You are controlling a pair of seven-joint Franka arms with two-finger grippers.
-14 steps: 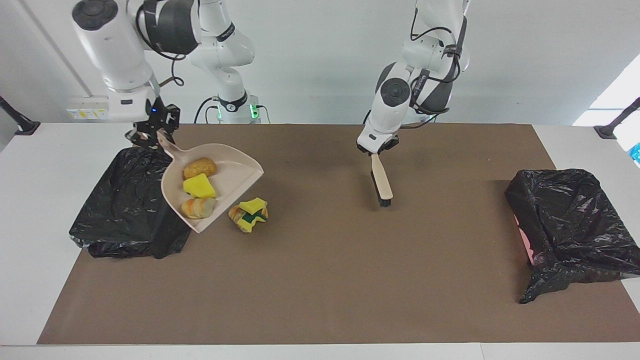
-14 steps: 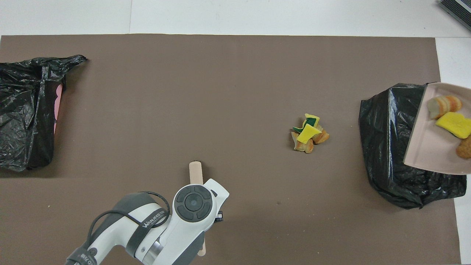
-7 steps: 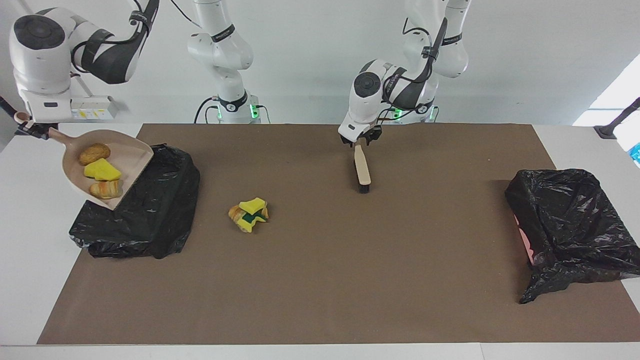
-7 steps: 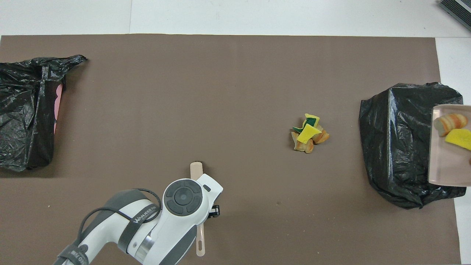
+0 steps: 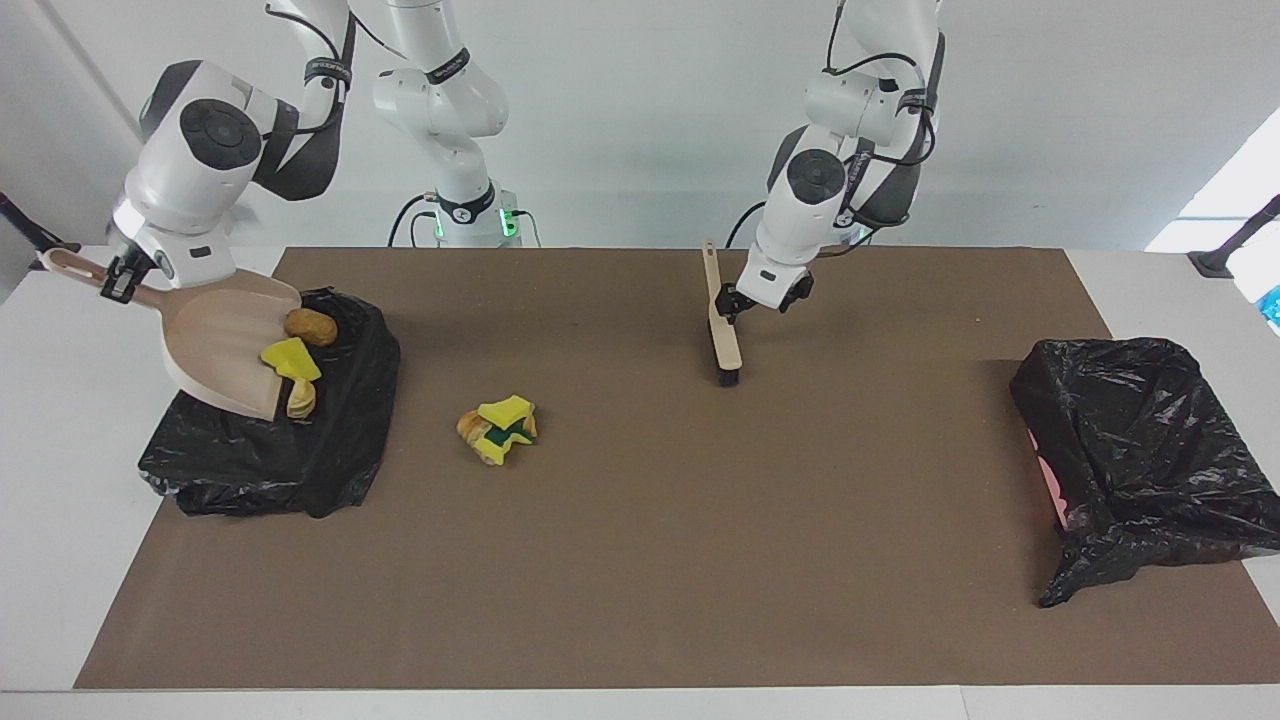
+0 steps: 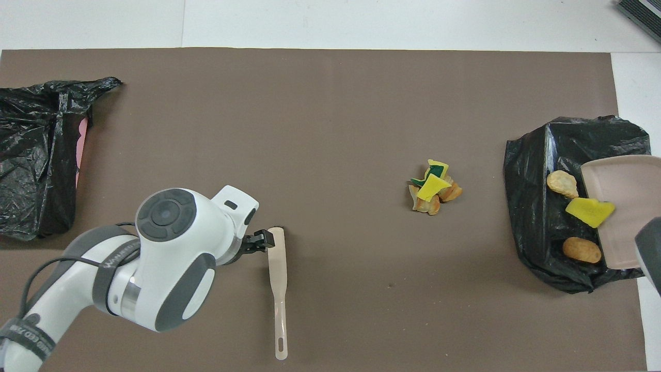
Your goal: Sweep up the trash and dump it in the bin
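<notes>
My right gripper [image 5: 118,279] is shut on the handle of the beige dustpan [image 5: 215,350], which is tilted steeply over the black-bagged bin [image 5: 300,460] at the right arm's end. A brown lump [image 6: 582,249] and a bread piece [image 6: 563,183] lie on the bag just off the pan's lip. A yellow sponge chunk [image 6: 588,212] hangs over that lip. A small trash pile [image 5: 497,428] of sponge and bread sits on the mat beside that bin. The beige brush [image 5: 722,325] lies on the mat. My left gripper [image 5: 765,299] stands open right beside its head.
A second black-bagged bin [image 5: 1140,440] stands at the left arm's end of the table, showing a pink patch on its side. The brown mat [image 5: 640,560] covers most of the white tabletop.
The right arm has tipped the dustpan over the bin and the scraps have slid off its lip. The left gripper has opened, let go of the brush and shifted to its side.
</notes>
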